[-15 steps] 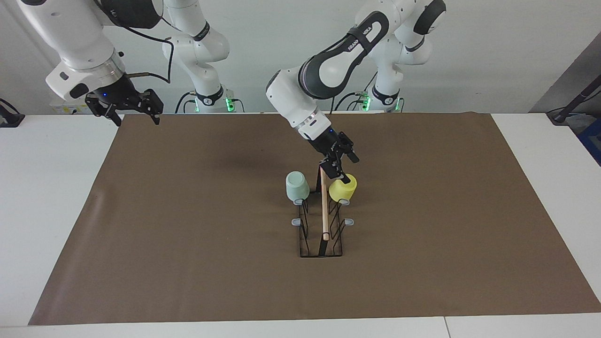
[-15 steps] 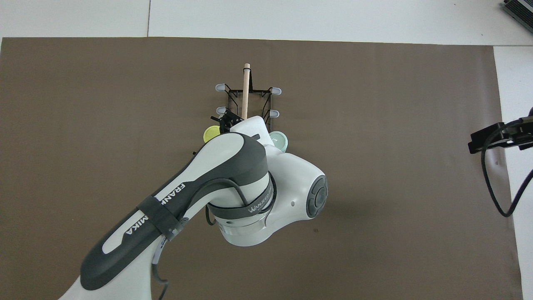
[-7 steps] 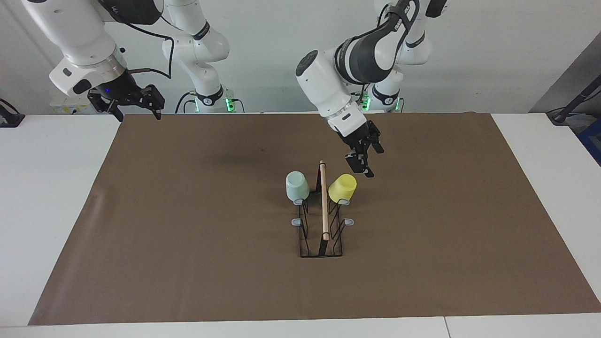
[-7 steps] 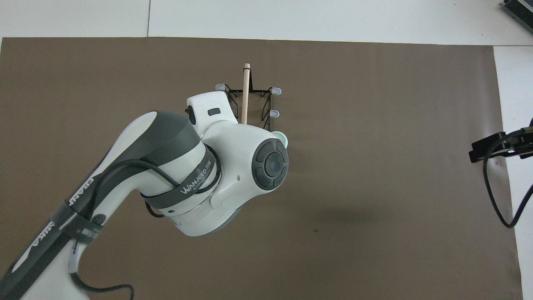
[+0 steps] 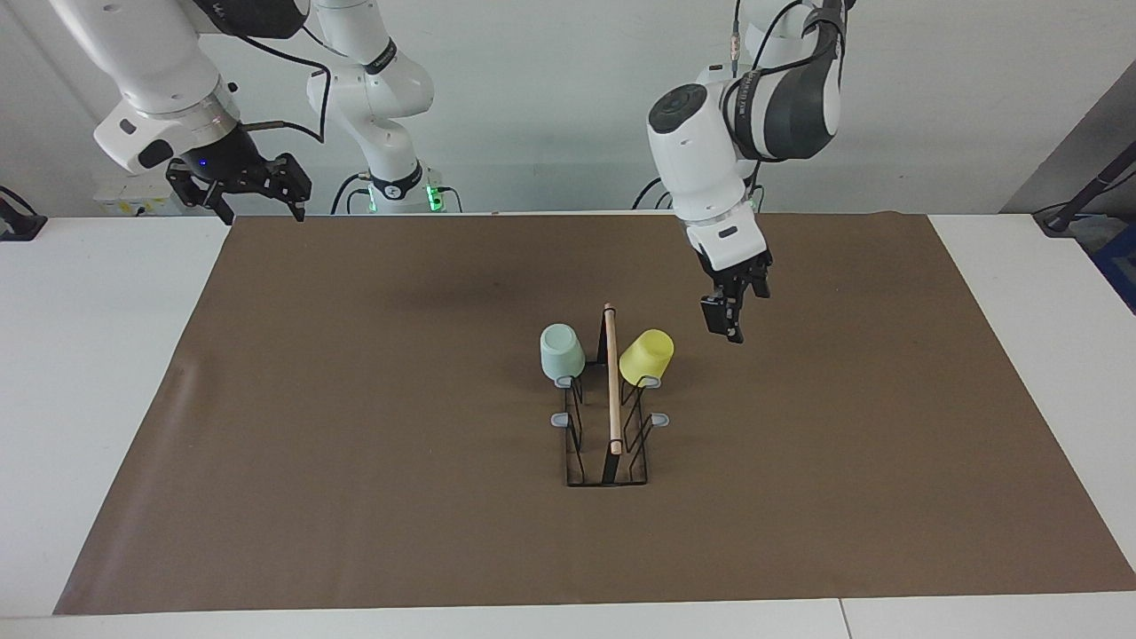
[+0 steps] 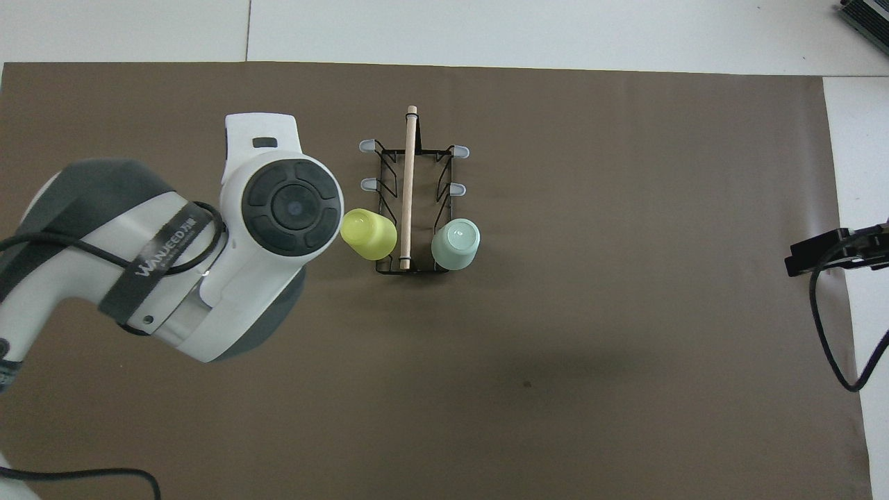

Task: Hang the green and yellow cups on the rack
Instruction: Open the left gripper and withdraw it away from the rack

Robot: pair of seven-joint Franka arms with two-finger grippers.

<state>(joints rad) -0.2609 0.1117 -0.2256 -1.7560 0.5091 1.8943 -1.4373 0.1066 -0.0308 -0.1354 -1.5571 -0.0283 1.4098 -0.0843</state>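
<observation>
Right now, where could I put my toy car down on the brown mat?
Lots of bare brown mat lies around the rack, widest toward the right arm's end. It is crowded only at the rack, where the green cup and yellow cup hang, with the left claw beside the yellow one.

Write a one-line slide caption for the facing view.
Green cup and yellow cup hang on the rack; both arms are raised, clear of it.

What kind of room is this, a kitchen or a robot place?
Probably a robot lab, not a kitchen. Two white robot arms stand at a plain table covered with a brown mat, and only a black rack with a green cup and a yellow cup sits there.
</observation>
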